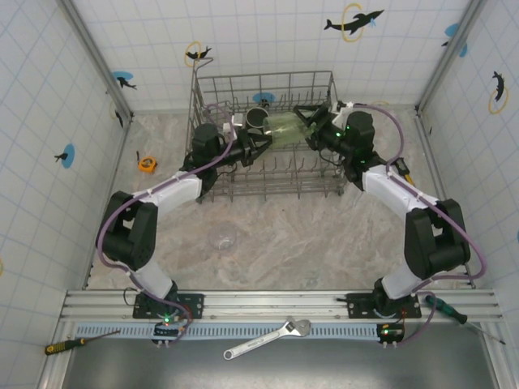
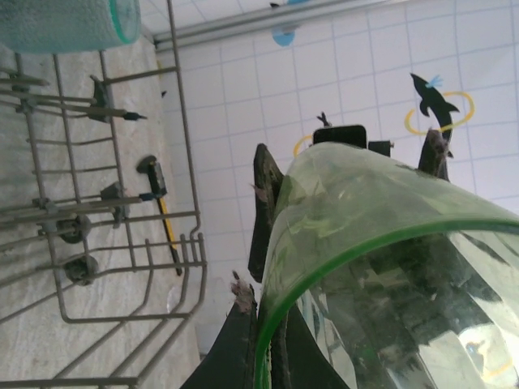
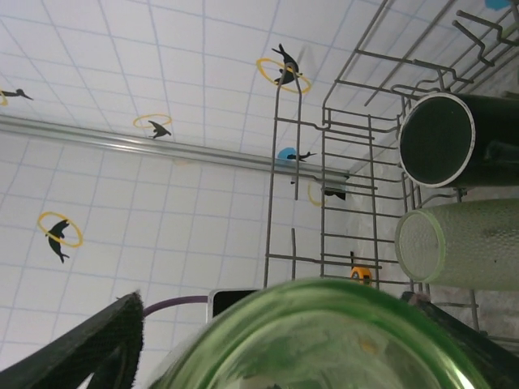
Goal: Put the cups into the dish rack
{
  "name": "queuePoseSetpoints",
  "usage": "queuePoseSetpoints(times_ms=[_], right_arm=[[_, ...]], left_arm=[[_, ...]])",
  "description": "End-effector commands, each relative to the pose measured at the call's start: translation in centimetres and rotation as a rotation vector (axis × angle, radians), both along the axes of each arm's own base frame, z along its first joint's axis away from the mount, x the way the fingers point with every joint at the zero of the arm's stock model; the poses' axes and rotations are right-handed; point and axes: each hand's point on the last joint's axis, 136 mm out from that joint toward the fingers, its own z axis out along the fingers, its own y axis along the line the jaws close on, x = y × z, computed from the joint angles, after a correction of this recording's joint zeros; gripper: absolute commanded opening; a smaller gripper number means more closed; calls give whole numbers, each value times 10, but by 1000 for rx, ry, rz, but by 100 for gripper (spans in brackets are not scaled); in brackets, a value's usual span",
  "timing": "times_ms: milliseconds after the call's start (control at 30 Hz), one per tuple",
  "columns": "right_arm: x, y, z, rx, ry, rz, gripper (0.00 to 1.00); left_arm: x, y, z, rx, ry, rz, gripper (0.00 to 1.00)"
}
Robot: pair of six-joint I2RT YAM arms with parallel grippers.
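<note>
- The left gripper (image 1: pixel 261 141) has its fingers (image 2: pixel 263 203) pressed together, pinching the wall of a light-green tumbler (image 1: pixel 284 130) at the rim. One finger lies outside the glass and the other shows darkly through it.
- The right gripper (image 1: pixel 308 130) meets the same tumbler from the 3 o'clock side. Its fingers (image 3: pixel 105 340) are spread wide to either side of the tumbler's rounded end. The finger on the left of the wrist view stands clear of the glass. I cannot tell whether the other one touches.
- The tumbler lies on its side between the two grippers, over the far half of the dish rack (image 1: pixel 268 76), which sits at 12 o'clock on the table (image 1: pixel 324 243).
- Just beside the held tumbler, at its 10 o'clock, a dark cup (image 1: pixel 259 120) sits in the rack.
- In the right wrist view a pale frosted tumbler (image 3: pixel 462 243) lies directly under the dark cup.
- A teal tumbler (image 2: pixel 65 20) lies over the rack wires at 11 o'clock in the left wrist view.
- The near rows of tines, at 6 o'clock of the held tumbler, are bare.
- A clear cup (image 1: pixel 223 237) rests on the table at 6 o'clock of the rack, well apart from both arms.
- An orange tape measure (image 1: pixel 146 164) lies at the rack's 9 o'clock.
</note>
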Motion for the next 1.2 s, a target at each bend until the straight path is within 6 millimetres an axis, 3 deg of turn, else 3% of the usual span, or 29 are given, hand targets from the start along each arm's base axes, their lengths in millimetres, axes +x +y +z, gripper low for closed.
queuePoseSetpoints(times_ms=[0, 100, 233, 400, 533, 633, 967, 1167], right_arm=[[1, 5, 27, 57, -51, -7, 72], [-1, 0, 28, 50, -60, -32, 59], [-2, -7, 33, 19, -87, -57, 51], [4, -22, 45, -22, -134, -112, 46], [6, -30, 49, -57, -163, -142, 45], [7, -37, 53, -77, -180, -162, 45], [15, -53, 60, -270, -252, -253, 42], [19, -53, 55, -412, -261, -283, 42]], left_arm=[[0, -7, 17, -29, -60, -34, 0], [0, -8, 17, -23, -64, -36, 0], [0, -7, 18, -5, -76, -27, 19], [6, -1, 25, 59, -109, 20, 61], [16, 6, 35, 115, -146, 93, 84], [18, 12, 47, 137, -186, 124, 95], [30, 56, 81, 331, -304, 324, 97], [47, 132, 86, 557, -329, 551, 97]])
